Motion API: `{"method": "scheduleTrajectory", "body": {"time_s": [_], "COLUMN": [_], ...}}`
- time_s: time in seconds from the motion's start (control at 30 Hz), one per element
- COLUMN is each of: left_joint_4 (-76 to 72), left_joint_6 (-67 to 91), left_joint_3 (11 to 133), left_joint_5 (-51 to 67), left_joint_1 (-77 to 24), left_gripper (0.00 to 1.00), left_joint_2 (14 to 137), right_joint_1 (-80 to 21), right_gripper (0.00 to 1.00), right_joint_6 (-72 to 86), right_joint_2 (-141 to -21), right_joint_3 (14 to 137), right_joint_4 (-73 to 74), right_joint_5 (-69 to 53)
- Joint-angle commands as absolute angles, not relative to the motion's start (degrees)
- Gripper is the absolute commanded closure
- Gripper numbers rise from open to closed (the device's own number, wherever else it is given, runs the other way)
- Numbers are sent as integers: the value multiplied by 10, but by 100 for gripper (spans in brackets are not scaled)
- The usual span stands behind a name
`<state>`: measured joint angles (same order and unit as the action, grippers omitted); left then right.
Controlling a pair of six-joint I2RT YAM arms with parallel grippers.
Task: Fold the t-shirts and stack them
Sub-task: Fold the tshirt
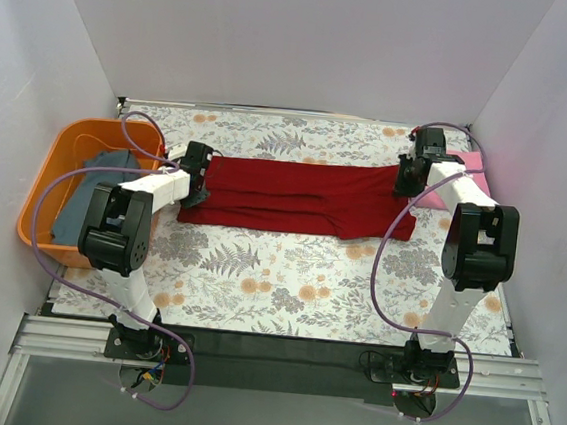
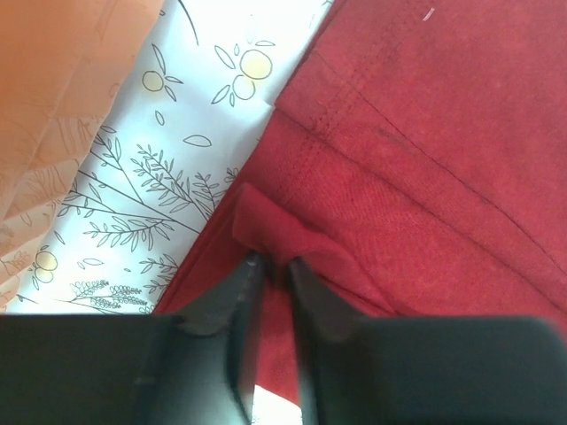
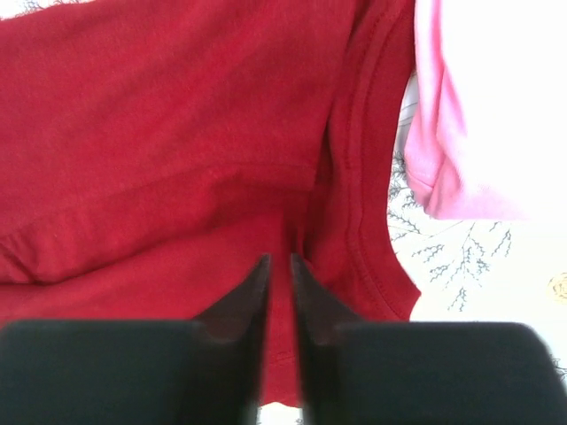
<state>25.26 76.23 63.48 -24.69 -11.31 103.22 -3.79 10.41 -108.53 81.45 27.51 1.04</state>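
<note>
Jaws of left gripper (image 2: 271,259) and right gripper (image 3: 280,258) stand slightly apart at opposite ends of the dark red t-shirt (image 1: 305,197).

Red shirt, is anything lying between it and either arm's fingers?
Nothing visible does. The left fingers are down at one end of the dark red t-shirt, the right fingers at the other, with only its cloth beneath.

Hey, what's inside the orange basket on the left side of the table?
A crumpled grey-blue t-shirt lies in the orange basket. The left arm covers its near part, and anything under the shirt is hidden.
</note>
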Motion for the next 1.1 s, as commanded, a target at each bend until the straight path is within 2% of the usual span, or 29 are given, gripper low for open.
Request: {"method": "scheduleTrajectory", "body": {"time_s": [0.0,0.07,0.13,0.2,0.4,0.53,0.7,1.07], "left_joint_4": [255,256,258,261,282,279,266,238], "left_joint_6": [765,761,758,747,742,745,740,727], "left_joint_3": [655,658,664,672,643,594,570,552], "left_joint_5": [-273,-267,-259,-237,-164,-120,-103,-120], "left_joint_1": [-97,-97,-98,-98,-98,-101,-107,-109], "left_gripper": [79,73,69,62,50,48,49,55], "left_joint_2": [1027,1014,1004,984,907,868,881,938], "right_joint_1": [-33,-33,-33,-33,-11,16,54,73], "right_gripper": [76,64,59,58,58,59,61,71], "right_joint_6": [95,93,94,92,121,148,149,62], "right_joint_2": [-1083,-1070,-1057,-1035,-948,-900,-860,-896], "right_joint_3": [845,844,839,832,731,639,542,519], "right_joint_4": [247,247,247,247,244,216,157,128], "right_joint_5": [4,4,4,11,22,-16,-82,-119]}}
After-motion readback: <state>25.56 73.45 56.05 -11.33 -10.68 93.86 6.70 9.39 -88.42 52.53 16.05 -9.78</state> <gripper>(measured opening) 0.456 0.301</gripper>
